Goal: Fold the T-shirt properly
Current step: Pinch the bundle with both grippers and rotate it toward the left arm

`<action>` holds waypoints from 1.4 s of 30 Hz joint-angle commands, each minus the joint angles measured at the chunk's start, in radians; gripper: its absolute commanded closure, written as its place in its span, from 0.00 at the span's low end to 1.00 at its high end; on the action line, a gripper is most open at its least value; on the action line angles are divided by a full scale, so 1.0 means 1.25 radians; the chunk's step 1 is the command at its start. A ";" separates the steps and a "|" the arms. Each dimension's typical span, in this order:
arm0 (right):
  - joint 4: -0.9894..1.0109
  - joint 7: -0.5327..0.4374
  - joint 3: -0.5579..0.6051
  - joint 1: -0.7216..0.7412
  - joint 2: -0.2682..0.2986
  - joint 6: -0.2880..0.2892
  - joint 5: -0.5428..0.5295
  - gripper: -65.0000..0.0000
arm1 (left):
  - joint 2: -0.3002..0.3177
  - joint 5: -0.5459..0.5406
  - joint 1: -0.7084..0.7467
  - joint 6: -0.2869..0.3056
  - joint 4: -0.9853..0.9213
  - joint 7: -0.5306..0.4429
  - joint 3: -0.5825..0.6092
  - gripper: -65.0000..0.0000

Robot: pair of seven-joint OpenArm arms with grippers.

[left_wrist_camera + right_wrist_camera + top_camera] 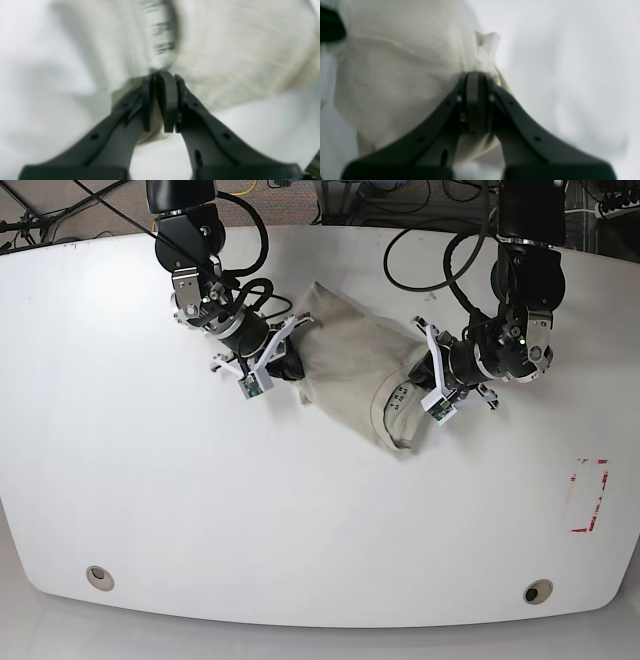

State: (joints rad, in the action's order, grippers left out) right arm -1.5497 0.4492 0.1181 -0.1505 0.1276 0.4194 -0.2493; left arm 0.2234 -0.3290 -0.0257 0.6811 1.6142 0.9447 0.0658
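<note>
On your left in the base view, the right gripper point(285, 365) sits at the near-left edge of the T-shirt point(350, 360), its arm reaching down from the table's point(200, 500) far-left side. Look at the right wrist view and you see its jaws pressed fully together on a bunched fold of the beige cloth, a small tuft of fabric point(487, 40) sticking up just past the fingertips point(472, 82); the rest of the shirt hangs away to that view's left.

Moving toward the middle, the T-shirt hangs crumpled over the white table a little above centre, stretched slantwise between your two arms, with the collar and its printed label point(402, 395) turned toward the lower right end.

On your right in the base view, the left gripper point(428, 385) meets the shirt at the collar end. In the left wrist view its jaws are nearly closed with a strip of cloth pinched between the pads point(167, 100), and the label's dark printed lines point(162, 27) show blurred just beyond them.

Further right, a red-outlined rectangle point(590, 495) is marked on the table, well apart from the shirt
</note>
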 commanded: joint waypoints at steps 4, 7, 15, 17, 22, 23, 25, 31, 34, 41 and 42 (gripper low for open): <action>-0.052 0.016 0.001 -0.061 -0.008 0.006 0.006 0.93 | 0.004 -0.007 -0.056 0.001 -0.017 -0.014 -0.003 0.93; -0.068 0.016 0.001 -0.082 -0.030 0.006 0.007 0.93 | 0.004 -0.007 -0.092 0.001 -0.051 -0.014 0.001 0.93; -0.111 0.018 0.004 -0.121 -0.072 0.005 0.009 0.93 | 0.000 -0.007 -0.153 0.001 -0.104 -0.014 0.003 0.93; -0.112 0.023 0.004 -0.122 -0.077 0.005 0.009 0.93 | 0.000 -0.007 -0.168 0.001 -0.103 -0.014 0.003 0.93; -0.128 0.051 0.006 -0.118 -0.081 0.005 0.009 0.93 | 0.000 -0.011 -0.210 0.001 -0.101 -0.010 0.002 0.93; -0.133 0.052 0.006 -0.118 -0.082 0.005 0.009 0.93 | 0.000 -0.011 -0.214 0.001 -0.101 -0.010 0.001 0.93; -0.144 0.052 0.006 -0.118 -0.087 0.005 0.007 0.93 | -0.001 -0.011 -0.224 0.001 -0.101 -0.010 0.000 0.93; -0.183 0.052 0.006 -0.118 -0.089 0.011 0.007 0.93 | -0.003 -0.012 -0.248 0.001 -0.066 -0.010 -0.002 0.92; -0.218 0.059 0.006 -0.121 -0.087 0.012 0.007 0.93 | -0.005 -0.012 -0.243 0.001 -0.008 -0.009 -0.002 0.92; -0.305 0.119 0.004 -0.090 -0.043 0.010 0.007 0.93 | -0.053 -0.009 -0.181 -0.008 0.126 -0.009 -0.003 0.88; -0.314 0.127 0.002 -0.085 -0.036 0.009 0.007 0.93 | -0.060 -0.009 -0.170 -0.012 0.142 -0.009 -0.003 0.86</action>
State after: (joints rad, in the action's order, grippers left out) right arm -1.8935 0.6178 0.1276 -0.2813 0.0631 0.4301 -0.2317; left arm 0.1650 -0.3294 -0.2466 0.6735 1.7306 0.9482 0.0624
